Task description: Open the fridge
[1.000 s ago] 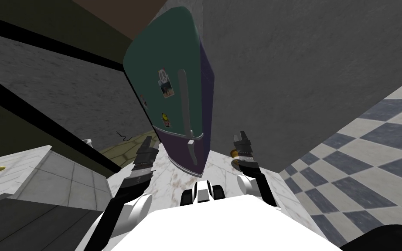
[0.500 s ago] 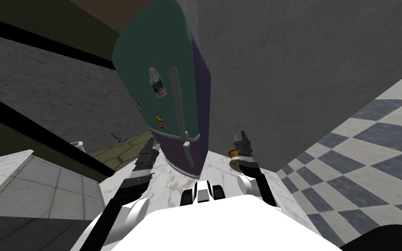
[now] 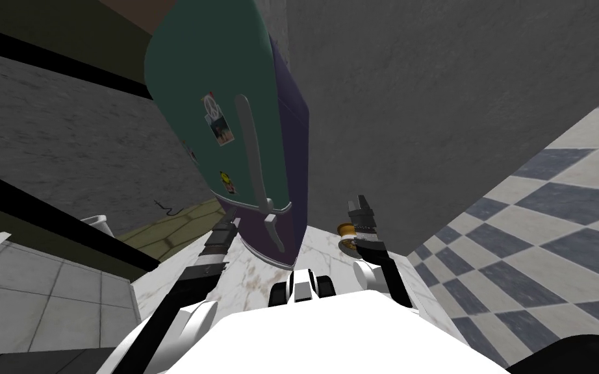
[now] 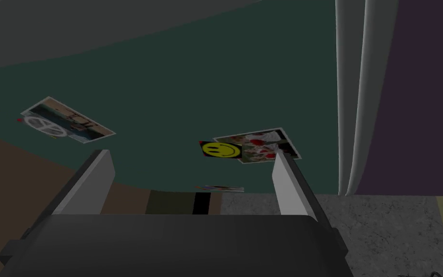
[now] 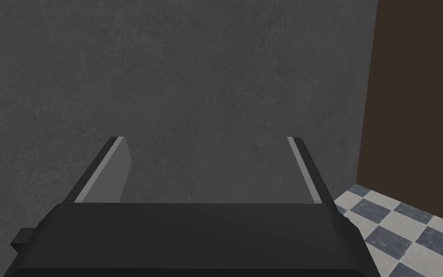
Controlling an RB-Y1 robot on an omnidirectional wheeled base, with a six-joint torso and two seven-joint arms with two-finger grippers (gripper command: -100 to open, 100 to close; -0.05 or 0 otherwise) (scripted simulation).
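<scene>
Two grippers holding nothing, left gripper (image 4: pixel 191 156) with fingers wide apart, green fridge (image 3: pixel 227 78) at its 12 o'clock, door shut, smiley sticker (image 4: pixel 221 149) on it, grey handle (image 4: pixel 355 96) at 1 o'clock, right gripper (image 5: pixel 206 139) with fingers wide apart, facing a grey wall (image 5: pixel 191 72).

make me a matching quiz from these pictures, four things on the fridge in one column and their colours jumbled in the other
Things
1. upper fridge door
2. lower fridge door
3. long door handle
4. smiley sticker

Colours
A. yellow
B. dark green
C. light grey
D. purple

Pairs: 1-B, 2-D, 3-C, 4-A
</scene>
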